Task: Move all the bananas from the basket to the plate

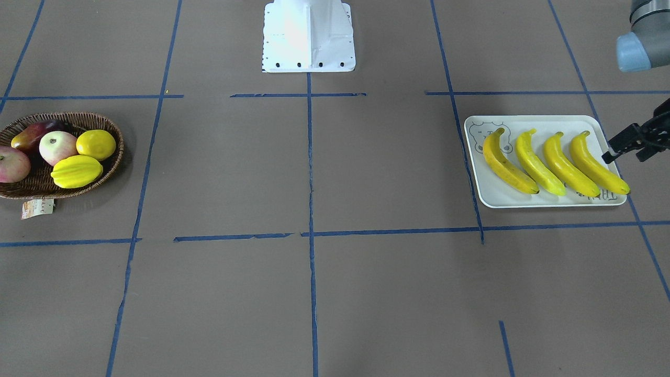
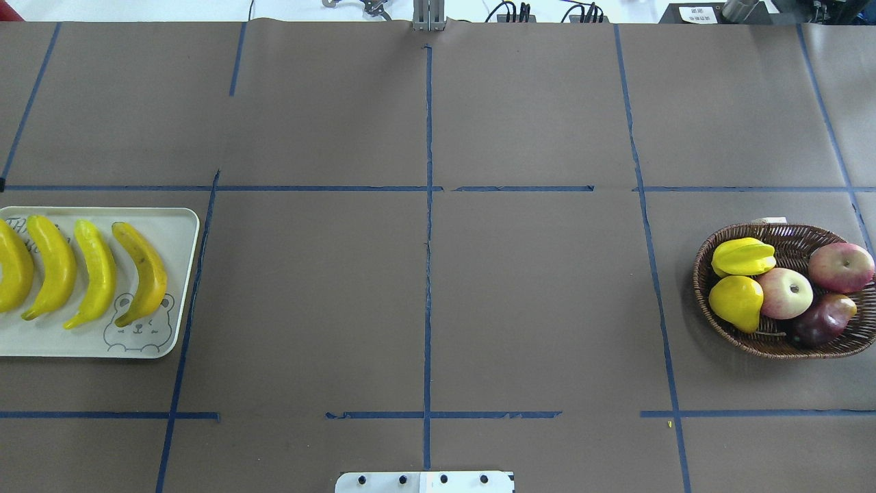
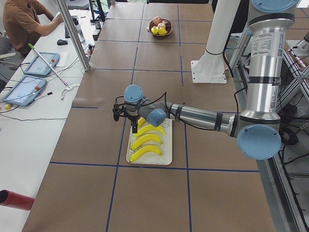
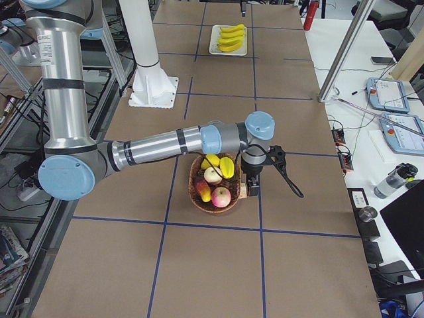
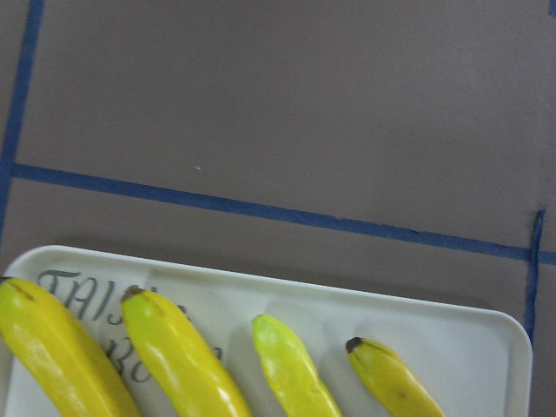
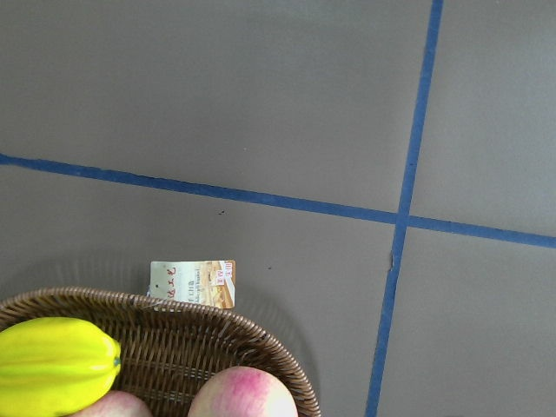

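Note:
Several yellow bananas (image 1: pixel 555 165) lie side by side on the white plate (image 1: pixel 544 121), which sits at my left end of the table; the overhead view shows these bananas (image 2: pixel 96 274) on the plate (image 2: pixel 181 233) too. My left gripper (image 1: pixel 623 156) hovers just off the plate's outer edge, open and holding nothing. The wicker basket (image 1: pixel 120 149) at the other end holds no bananas. My right gripper (image 4: pixel 250 189) hangs over the basket's (image 4: pixel 199 199) outer rim; it shows only in the side view, and it is open.
In the basket are a lemon (image 1: pixel 96 144), a starfruit (image 1: pixel 77 171), two apples (image 1: pixel 57 147) and a dark red fruit. A paper tag (image 6: pixel 193 284) lies by its rim. The robot base (image 1: pixel 309 36) stands mid-table. A person (image 3: pixel 24 19) sits at a side desk.

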`<state>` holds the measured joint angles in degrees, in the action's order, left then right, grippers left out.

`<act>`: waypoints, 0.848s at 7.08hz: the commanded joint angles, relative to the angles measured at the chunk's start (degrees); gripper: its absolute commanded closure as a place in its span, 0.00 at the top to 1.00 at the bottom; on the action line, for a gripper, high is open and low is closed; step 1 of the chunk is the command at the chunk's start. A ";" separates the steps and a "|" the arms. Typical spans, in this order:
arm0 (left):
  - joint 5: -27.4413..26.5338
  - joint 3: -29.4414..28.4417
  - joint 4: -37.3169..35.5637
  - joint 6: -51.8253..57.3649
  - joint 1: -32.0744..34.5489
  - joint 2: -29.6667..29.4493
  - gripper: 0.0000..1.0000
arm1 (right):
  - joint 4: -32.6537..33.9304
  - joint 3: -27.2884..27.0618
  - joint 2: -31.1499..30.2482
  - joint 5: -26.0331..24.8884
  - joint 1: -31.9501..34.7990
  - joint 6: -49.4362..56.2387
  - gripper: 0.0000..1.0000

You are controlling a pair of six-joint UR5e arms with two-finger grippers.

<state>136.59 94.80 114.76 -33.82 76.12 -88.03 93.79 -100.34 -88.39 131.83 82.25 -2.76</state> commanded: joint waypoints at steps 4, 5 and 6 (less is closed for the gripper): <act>2.28 -0.67 -15.04 29.45 12.47 1.99 1.00 | -10.64 5.94 -5.56 5.90 3.79 0.30 1.00; 2.36 -0.41 -21.61 35.00 14.48 1.81 1.00 | -10.64 5.95 -5.91 5.90 3.88 0.22 1.00; 2.28 0.64 -28.29 40.53 15.80 1.81 1.00 | -10.64 5.95 -6.35 5.90 3.97 0.21 1.00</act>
<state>138.90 94.49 94.24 -0.20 90.20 -86.17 83.20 -94.44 -94.19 137.67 86.06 -2.53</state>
